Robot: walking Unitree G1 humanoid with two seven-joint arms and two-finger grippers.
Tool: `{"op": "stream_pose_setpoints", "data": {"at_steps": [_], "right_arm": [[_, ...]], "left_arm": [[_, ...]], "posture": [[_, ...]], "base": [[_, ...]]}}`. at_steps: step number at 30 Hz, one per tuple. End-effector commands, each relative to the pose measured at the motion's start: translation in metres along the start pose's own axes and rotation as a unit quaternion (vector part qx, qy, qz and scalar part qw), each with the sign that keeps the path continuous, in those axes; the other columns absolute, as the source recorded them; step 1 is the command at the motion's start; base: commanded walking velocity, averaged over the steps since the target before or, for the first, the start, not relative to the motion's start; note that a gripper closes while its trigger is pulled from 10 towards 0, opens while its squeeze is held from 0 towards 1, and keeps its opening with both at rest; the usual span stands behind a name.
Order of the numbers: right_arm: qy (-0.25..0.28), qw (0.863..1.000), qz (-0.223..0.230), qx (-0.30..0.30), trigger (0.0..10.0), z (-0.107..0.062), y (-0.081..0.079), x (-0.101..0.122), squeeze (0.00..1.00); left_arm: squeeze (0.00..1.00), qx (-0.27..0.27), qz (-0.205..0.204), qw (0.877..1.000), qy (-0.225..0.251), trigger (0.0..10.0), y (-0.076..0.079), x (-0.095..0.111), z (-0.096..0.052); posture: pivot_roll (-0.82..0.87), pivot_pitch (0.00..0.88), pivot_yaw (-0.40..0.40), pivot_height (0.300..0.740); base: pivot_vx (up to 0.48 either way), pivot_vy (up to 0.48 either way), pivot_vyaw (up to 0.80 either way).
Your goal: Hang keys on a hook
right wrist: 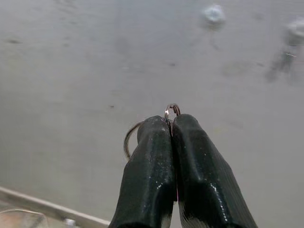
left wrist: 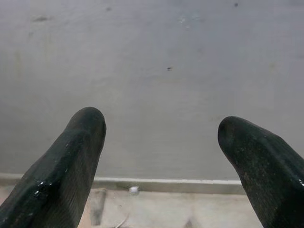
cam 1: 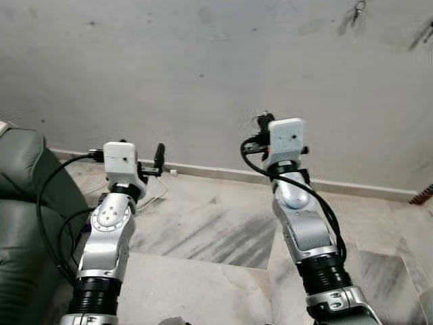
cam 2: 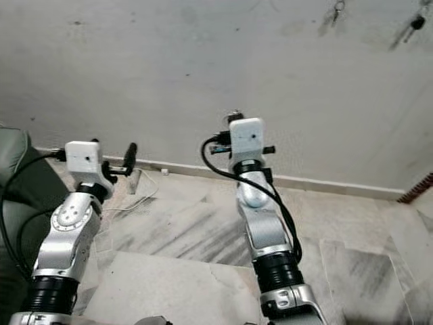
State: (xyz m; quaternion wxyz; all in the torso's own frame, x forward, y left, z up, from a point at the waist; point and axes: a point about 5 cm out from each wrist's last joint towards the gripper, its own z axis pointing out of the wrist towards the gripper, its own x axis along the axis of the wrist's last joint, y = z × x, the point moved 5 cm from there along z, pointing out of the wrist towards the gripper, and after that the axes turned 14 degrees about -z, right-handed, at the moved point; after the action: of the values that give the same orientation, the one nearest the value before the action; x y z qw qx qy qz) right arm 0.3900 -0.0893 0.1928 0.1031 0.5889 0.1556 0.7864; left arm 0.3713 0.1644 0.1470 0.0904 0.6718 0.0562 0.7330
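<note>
My right gripper [right wrist: 171, 124] is shut on a metal key ring [right wrist: 172, 109]; a second loop [right wrist: 127, 140] curls out beside one finger. It is raised in front of the grey wall [cam 1: 203, 74], well below and left of the hooks. A pale hook [right wrist: 213, 13] shows blurred high on the wall, and a second hook [right wrist: 297, 28] has something hanging from it. Two sets of keys [cam 1: 357, 10] [cam 1: 423, 32] hang at the wall's top right. My left gripper [left wrist: 161, 128] is open, empty and pointed at the wall, lower on the left [cam 1: 159, 159].
A green sofa [cam 1: 20, 203] stands close on my left. The floor is grey marble [cam 1: 216, 230] with a white baseboard [cam 1: 352, 186] along the wall. A loose white cable [cam 2: 139, 196] lies near the baseboard. A reddish object [cam 1: 423, 195] pokes in at the far right.
</note>
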Motion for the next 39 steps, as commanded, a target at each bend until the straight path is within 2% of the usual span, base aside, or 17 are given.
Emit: {"op": "stream_pose_setpoints", "data": {"at_steps": [1,7,12,22,39], "right_arm": [[-0.004,1.0,-0.001,-0.01,10.0,-0.002,0.009,-0.004,0.0],[-0.005,1.0,-0.002,-0.01,10.0,-0.004,0.01,-0.006,0.0],[-0.003,1.0,0.0,-0.008,10.0,-0.003,0.008,-0.003,0.0],[0.002,1.0,0.0,0.0,10.0,-0.005,0.006,-0.003,0.0],[0.027,0.999,-0.008,0.028,10.0,-0.007,-0.003,0.007,0.0]], "left_arm": [[0.0,0.0,0.005,1.0,0.016,10.0,0.003,0.008,0.004],[0.0,0.001,-0.018,1.0,0.012,10.0,-0.001,0.01,0.005],[0.0,-0.02,-0.016,1.0,0.004,10.0,0.009,0.006,0.002],[0.0,-0.026,-0.032,0.999,0.006,10.0,0.012,0.008,-0.001],[0.0,-0.016,-0.035,0.999,0.0,10.0,0.011,0.003,-0.006]], "posture": [[0.08,0.117,0.032,0.74],[0.08,0.12,0.034,0.74],[0.08,0.128,0.032,0.74],[0.08,0.133,0.027,0.74],[0.08,0.142,0.022,0.74]], "base": [[0.0,0.0,-0.8],[0.0,0.0,-0.8],[0.0,0.0,-0.8],[0.0,0.0,-0.77],[0.366,0.0,0.0]]}}
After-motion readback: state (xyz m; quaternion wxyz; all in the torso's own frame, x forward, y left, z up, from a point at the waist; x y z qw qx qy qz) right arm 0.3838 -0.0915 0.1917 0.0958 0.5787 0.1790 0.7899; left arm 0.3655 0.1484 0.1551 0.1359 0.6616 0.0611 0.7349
